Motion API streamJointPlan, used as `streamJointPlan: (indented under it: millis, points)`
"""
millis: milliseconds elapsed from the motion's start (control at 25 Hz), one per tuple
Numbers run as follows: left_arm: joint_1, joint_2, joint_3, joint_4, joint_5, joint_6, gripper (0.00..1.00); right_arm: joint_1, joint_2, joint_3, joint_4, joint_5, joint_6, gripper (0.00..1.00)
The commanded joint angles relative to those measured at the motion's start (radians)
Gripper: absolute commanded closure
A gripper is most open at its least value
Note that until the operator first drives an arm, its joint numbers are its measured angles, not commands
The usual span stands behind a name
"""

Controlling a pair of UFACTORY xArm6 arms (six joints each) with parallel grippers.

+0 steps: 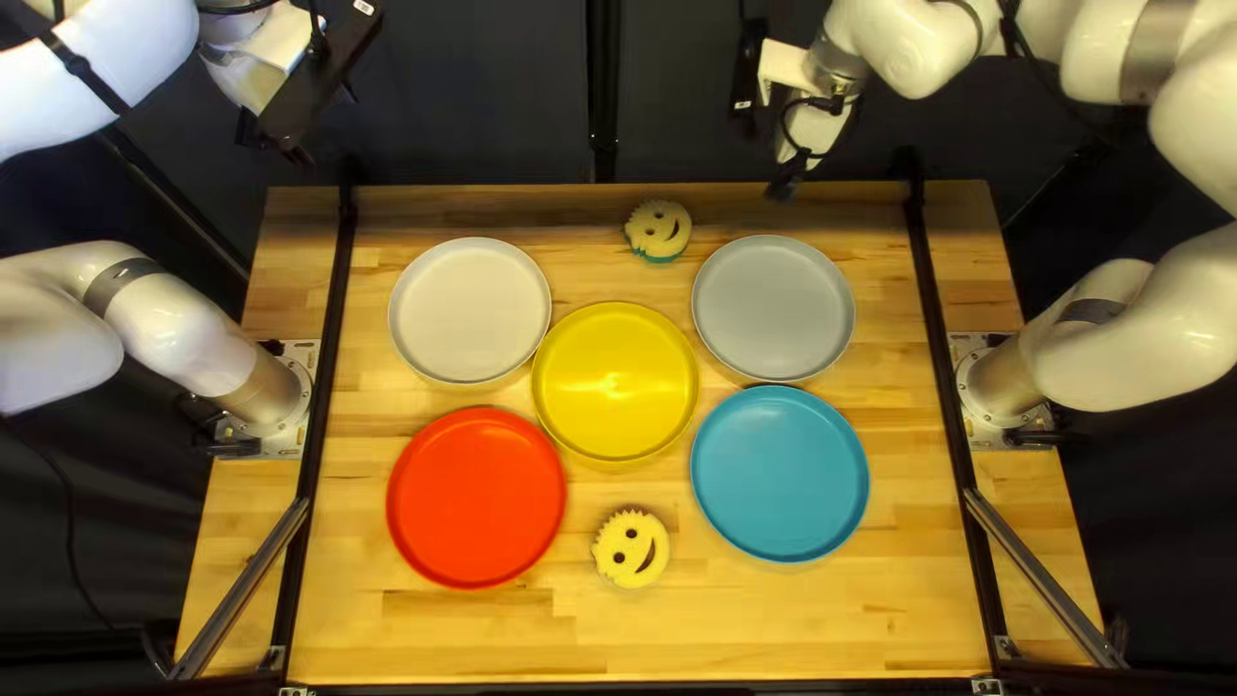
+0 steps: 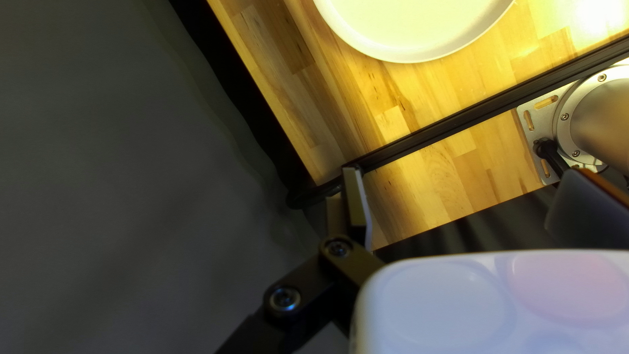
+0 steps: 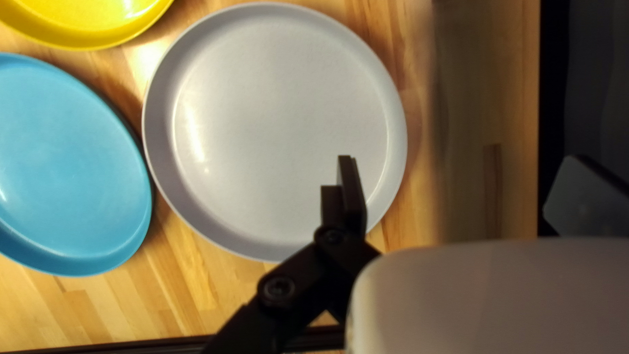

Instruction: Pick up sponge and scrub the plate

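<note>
Two sponges, both lying on the table (image 1: pixel 773 619), smiley side up. The far sponge (image 1: pixel 659 228) is b/w the white plate (image 1: pixel 470 309) & grey plate (image 1: pixel 773 307), just beyond the yellow plate (image 1: pixel 616 380); the near sponge (image 1: pixel 632 548) is b/w the red plate (image 1: pixel 477 496) & blue plate (image 1: pixel 780 473). Task doesn't say which sponge or plate, so confirm ASAP.

Step in hand, I'd judge: approach & grasp. For the far sponge, your R gripper (image 3: pixel 460 160) looks the better pick. Centre it over the foam, straddle the smoother sides, drop straight, close gently so it doesn't buckle, & leave the underside clear of the tips. Then scrub w/ light, even circles; press too hard & the plate may slide.

Pose: R gripper's raised near the table's far edge, fingers spread, nothing b/w them. L gripper (image 2: pixel 464 174) is likewise open & empty, up by the far L corner, aimed nearly straight down.
</note>
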State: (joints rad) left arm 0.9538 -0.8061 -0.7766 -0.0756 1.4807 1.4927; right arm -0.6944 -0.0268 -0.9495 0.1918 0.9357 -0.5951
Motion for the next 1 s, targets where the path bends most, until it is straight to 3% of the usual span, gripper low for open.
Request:
streamJointPlan:
  millis: [40, 240, 560, 680, 1000]
  points:
    - [0.0, 0.0, 0.0, 0.0, 0.0, 0.0, 0.0, 0.042, 0.088, -0.062, -0.039, -0.038, 0.067, 0.0]
    - [0.0, 0.0, 0.0, 0.0, 0.0, 0.0, 0.0, 0.049, 0.14, -0.108, -0.045, -0.042, 0.049, 0.0]
    - [0.0, 0.0, 0.0, 0.0, 0.0, 0.0, 0.0, 0.049, 0.14, -0.108, -0.045, -0.042, 0.049, 0.0]
    - [0.0, 0.0, 0.0, 0.0, 0.0, 0.0, 0.0, 0.048, 0.152, -0.103, -0.051, -0.077, 0.041, 0.0]
    - [0.0, 0.0, 0.0, 0.0, 0.0, 0.0, 0.0, 0.062, 0.271, -0.185, -0.014, -0.148, -0.055, 0.0]
